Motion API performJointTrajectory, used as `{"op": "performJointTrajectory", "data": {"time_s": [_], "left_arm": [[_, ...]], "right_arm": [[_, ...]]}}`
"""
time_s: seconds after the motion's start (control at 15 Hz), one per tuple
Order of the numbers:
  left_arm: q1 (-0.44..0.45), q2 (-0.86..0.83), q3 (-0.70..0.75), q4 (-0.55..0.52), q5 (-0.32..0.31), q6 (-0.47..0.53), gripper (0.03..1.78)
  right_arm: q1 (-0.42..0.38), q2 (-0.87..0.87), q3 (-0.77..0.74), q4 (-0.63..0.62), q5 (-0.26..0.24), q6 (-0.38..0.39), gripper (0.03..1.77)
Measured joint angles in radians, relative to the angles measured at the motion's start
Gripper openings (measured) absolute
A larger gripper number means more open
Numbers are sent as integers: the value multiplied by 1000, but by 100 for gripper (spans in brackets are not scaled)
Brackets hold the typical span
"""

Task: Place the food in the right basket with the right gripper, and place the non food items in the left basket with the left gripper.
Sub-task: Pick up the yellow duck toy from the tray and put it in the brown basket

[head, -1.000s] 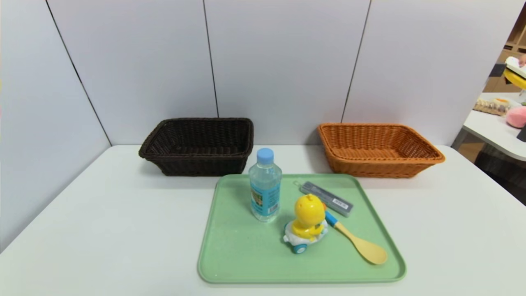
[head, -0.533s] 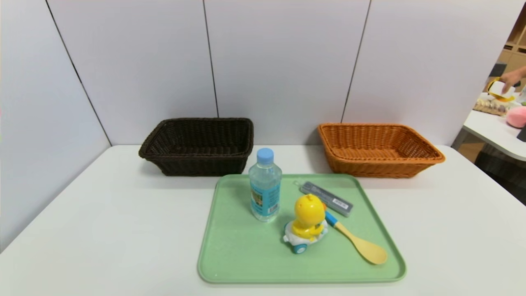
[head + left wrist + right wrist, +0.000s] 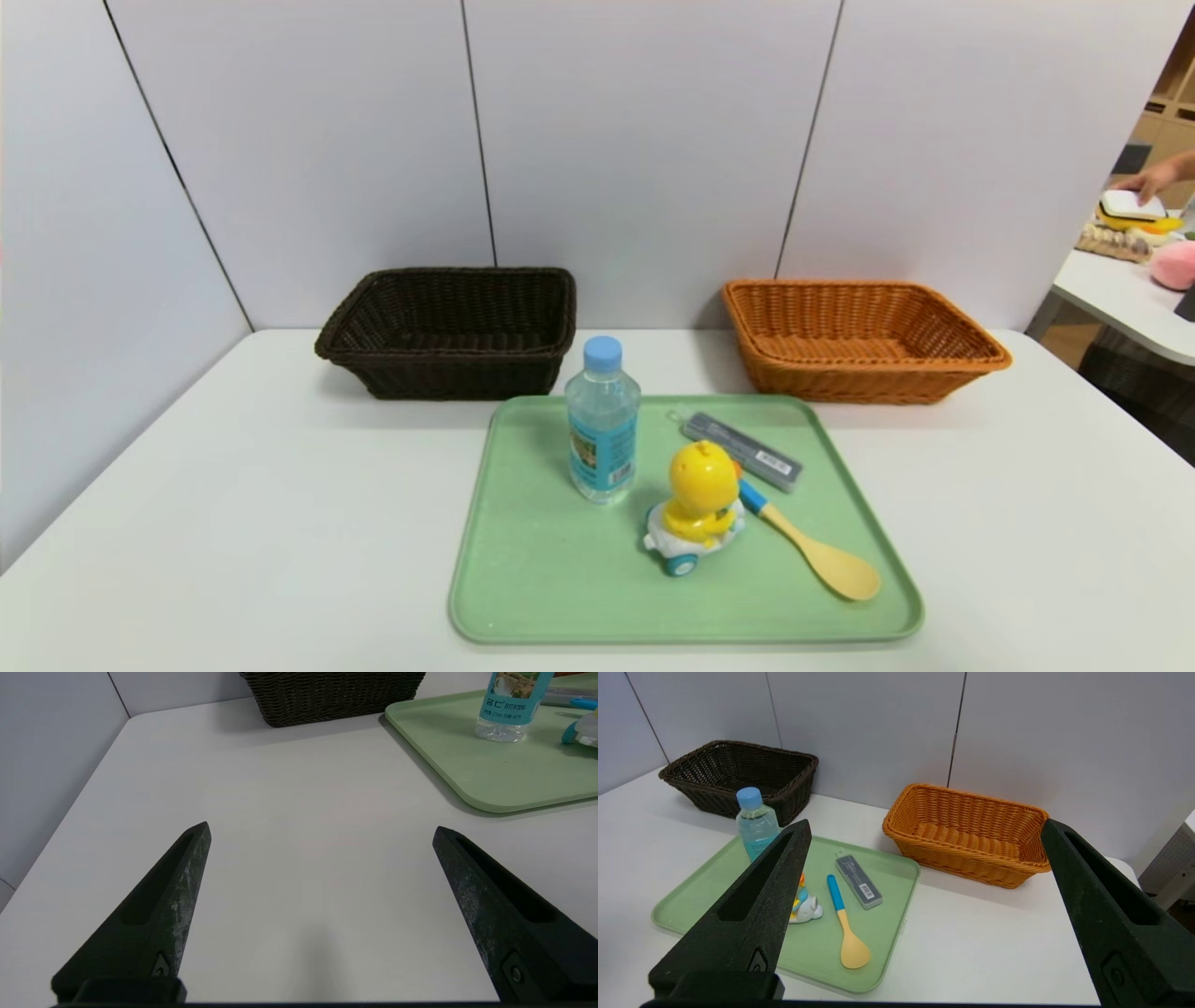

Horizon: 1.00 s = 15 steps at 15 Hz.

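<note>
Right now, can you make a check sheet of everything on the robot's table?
Surface: white table, green tray on it.
Job's things: water bottle upright, duck toy, spoon, grey case, all on tray; dark basket left, orange basket right, nothing in either.
Clutter: nothing seen.
Grippers: left pincer open above bare table; right pincer open, off the tray.
Cables: nothing seen.
Surroundings: grey wall panels; a second table with someone's hand.

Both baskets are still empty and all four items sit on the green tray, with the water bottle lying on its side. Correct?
Not quite: the water bottle stands upright on the green tray, as the head view shows. Both baskets, dark and orange, are indeed empty.
</note>
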<state>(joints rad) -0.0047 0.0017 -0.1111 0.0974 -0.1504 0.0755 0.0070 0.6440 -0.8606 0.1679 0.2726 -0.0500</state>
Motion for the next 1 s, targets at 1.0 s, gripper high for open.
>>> {"op": "performJointTrajectory", "data": {"time_s": [1.0], "left_arm": [[-97,907,-618,-212,-36,34,169]], "right_arm": [[2,156,117,-96,19,0,170]]}}
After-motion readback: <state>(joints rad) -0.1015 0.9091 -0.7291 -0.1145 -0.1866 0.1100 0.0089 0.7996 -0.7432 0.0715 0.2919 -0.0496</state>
